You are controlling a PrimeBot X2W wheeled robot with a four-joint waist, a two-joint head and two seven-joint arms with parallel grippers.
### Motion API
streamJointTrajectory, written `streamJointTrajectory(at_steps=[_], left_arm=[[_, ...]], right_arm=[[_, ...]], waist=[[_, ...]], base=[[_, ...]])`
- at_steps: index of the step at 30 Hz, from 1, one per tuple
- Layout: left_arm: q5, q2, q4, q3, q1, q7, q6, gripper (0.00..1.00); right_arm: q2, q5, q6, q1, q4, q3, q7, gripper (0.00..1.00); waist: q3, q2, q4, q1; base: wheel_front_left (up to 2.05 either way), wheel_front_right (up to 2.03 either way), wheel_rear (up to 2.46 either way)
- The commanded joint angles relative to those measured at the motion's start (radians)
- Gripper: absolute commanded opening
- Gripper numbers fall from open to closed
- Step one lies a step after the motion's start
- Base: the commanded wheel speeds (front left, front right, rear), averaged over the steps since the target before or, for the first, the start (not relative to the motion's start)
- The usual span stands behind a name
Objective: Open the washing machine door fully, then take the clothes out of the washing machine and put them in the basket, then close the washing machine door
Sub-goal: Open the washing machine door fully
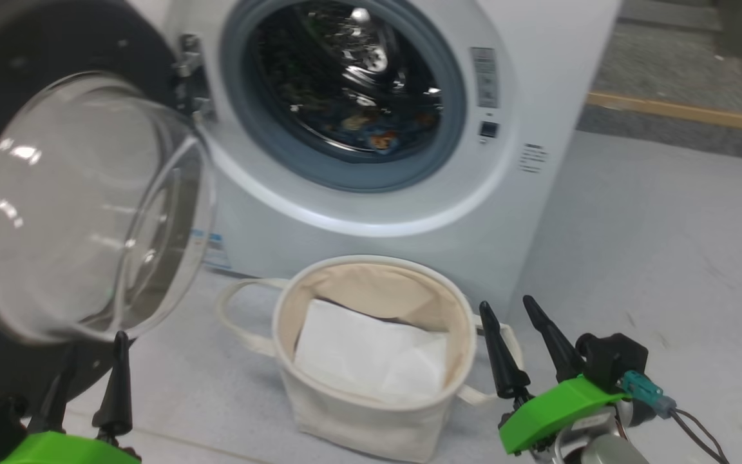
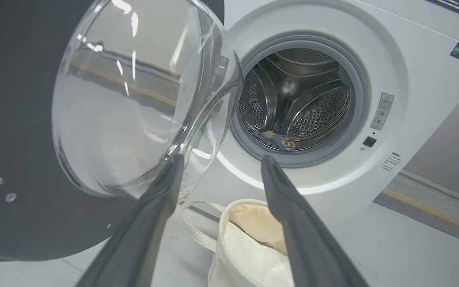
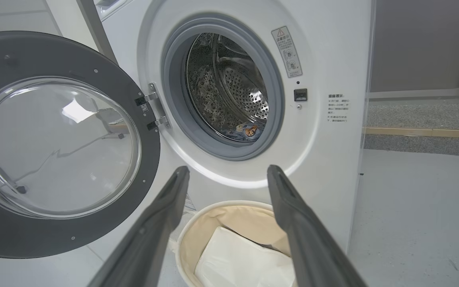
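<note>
The washing machine (image 1: 506,212) stands ahead with its door (image 1: 81,206) swung wide to the left, the glass bowl bulging toward me. Light blue clothes (image 1: 380,132) with orange figures lie low in the steel drum, also seen as clothes (image 2: 283,141) and clothes (image 3: 247,130). The cream basket (image 1: 371,412) sits on the floor below the opening, holding a flat white sheet (image 1: 371,354). My left gripper (image 1: 94,351) is open at the lower left, just under the door. To the right of the basket, my right gripper (image 1: 506,309) is open and empty.
Pale grey floor (image 1: 667,245) spreads to the right of the machine, with a yellow strip (image 1: 686,115) and a darker mat band behind it. The open door takes up the space on the left.
</note>
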Motion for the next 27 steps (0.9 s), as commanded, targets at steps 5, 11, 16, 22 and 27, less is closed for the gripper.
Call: streamJointTrajectory(at_steps=[5, 11, 16, 22, 27], left_arm=[[0.001, 0.012, -0.046, 0.016, -0.022, -0.012, -0.019, 1.00], [-0.004, -0.012, -0.059, -0.007, -0.001, -0.038, -0.032, 1.00], [0.012, -0.013, -0.072, -0.023, 0.004, -0.048, -0.032, 1.00], [0.028, -0.007, -0.077, -0.040, -0.003, -0.041, -0.026, 1.00], [0.033, -0.005, -0.077, -0.047, -0.005, -0.035, -0.020, 1.00]], right_arm=[[0.009, -0.019, 0.001, -0.067, -0.048, 0.013, 0.002, 1.00], [0.000, -0.032, 0.001, -0.078, -0.067, -0.016, 0.009, 1.00], [-0.005, -0.038, 0.001, -0.081, -0.081, -0.022, 0.022, 1.00], [-0.007, -0.045, 0.001, -0.074, -0.083, -0.036, 0.031, 1.00], [-0.004, -0.040, 0.001, -0.070, -0.083, -0.036, 0.030, 1.00]], waist=[[0.019, -0.0001, -0.102, 0.0000], [0.023, -0.0001, -0.174, 0.0000], [0.032, -0.0001, -0.204, 0.0000], [0.035, -0.0001, -0.208, 0.0000], [0.035, -0.0001, -0.204, 0.0000]], base=[[0.00, 0.00, 0.00], [0.00, 0.00, 0.00], [0.00, 0.00, 0.00], [0.00, 0.00, 0.00], [0.00, 0.00, 0.00]])
